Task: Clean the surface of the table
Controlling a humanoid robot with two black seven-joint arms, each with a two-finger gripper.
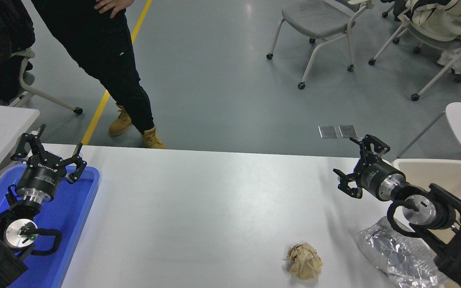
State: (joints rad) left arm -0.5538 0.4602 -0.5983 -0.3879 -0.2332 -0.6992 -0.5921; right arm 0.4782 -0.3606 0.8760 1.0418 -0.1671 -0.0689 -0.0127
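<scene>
- Floor (214,80): grey, smooth, glossy; overhead light glare at 12 o'clock.
- Yellow floor line (106,96) runs diagonally, 11 o'clock down toward 9.
- Two metal floor plates (337,131) side by side, about 2 o'clock.
- Grey-seated chair (318,24) on castors at 1 o'clock; second chair (434,24) with pale clothing draped over it, beside it at 2.
- Dark-draped chair (18,72) at 10 o'clock.
</scene>
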